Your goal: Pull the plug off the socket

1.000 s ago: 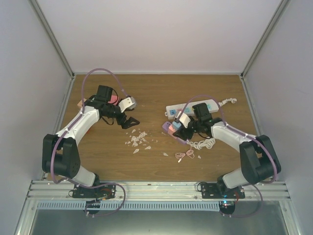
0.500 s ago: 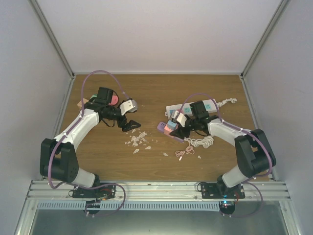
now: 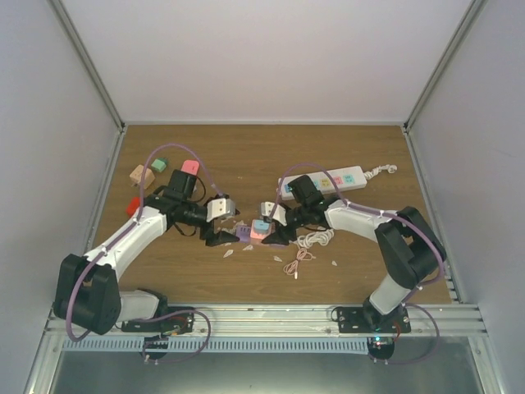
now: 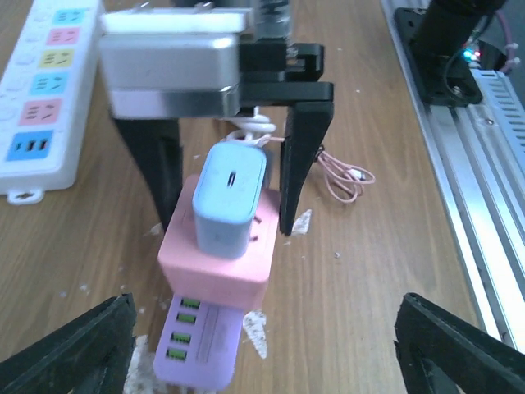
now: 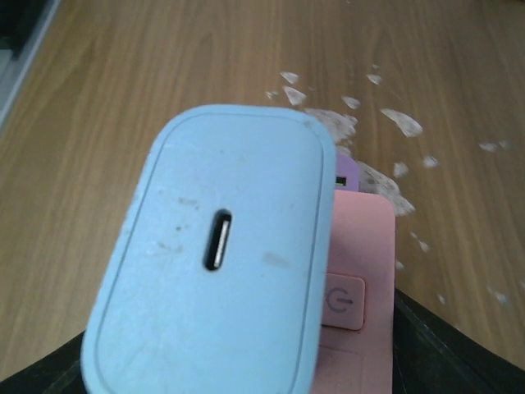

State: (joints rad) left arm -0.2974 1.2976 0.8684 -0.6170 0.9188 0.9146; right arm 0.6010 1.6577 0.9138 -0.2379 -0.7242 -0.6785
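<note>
Four coloured blocks point(image 3: 141, 174) lie scattered at the upper left of the wooden desk point(image 3: 369, 271), well apart from the work at centre frame. The left arm point(image 3: 139, 226) reaches in from the lower left corner, its left pincer point(image 3: 220, 236) spread wide and holding nothing. In its wrist view the black fingertips point(image 4: 74, 349) sit at the bottom corners of the frame, with the socket ahead of them. The socket point(image 3: 256, 235), a pink cube on a purple base with a row of green ports, is at centre frame amid pale chips point(image 3: 228, 253). Whether its base rests on the desk cannot be told. The light-blue plug point(image 3: 261, 224) is seated in the pink face, its slot-shaped port turned toward the right wrist camera. From the right, the right pincer point(image 4: 228, 228) is closed on the socket, one black finger against each side of the pink cube and the plug between them. Below and right of that grip lie a coiled white cable point(image 3: 316, 239) and a thin pink cable point(image 3: 297, 263). A white power strip point(image 3: 328, 180) with coloured outlets rests toward the upper right, beyond the right arm point(image 3: 361, 220) and apart from the socket.
</note>
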